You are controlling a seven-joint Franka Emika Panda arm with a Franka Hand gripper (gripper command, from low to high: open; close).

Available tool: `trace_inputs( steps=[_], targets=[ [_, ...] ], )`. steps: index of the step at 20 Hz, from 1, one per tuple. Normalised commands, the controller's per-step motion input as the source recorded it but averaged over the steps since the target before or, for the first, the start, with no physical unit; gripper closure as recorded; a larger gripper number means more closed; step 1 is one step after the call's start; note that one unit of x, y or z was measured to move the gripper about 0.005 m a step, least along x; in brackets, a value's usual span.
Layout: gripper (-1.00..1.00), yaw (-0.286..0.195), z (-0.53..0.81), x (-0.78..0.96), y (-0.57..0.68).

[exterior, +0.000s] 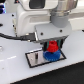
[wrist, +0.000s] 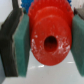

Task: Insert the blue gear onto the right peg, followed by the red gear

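**Red gear held directly over the blue gear**

Your end effector (exterior: 50,46) is clamped on the red gear (wrist: 50,37), its green pads (wrist: 22,42) pressing both sides. In the exterior view the red gear sits just above the blue gear (exterior: 50,55), which rests on the grey plate (exterior: 35,59) toward its right end. The right peg is hidden, so alignment can't be confirmed; the move is likely up and to the right.
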Motion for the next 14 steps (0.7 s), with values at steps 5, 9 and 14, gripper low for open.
trace_inputs(
  steps=[5, 9, 14],
  targets=[
    [1.00, 0.000, 0.28, 0.34, 0.12],
    [1.00, 0.000, 0.38, 0.35, 0.11],
    [1.00, 0.000, 0.11, 0.21, 0.01]
  ],
)
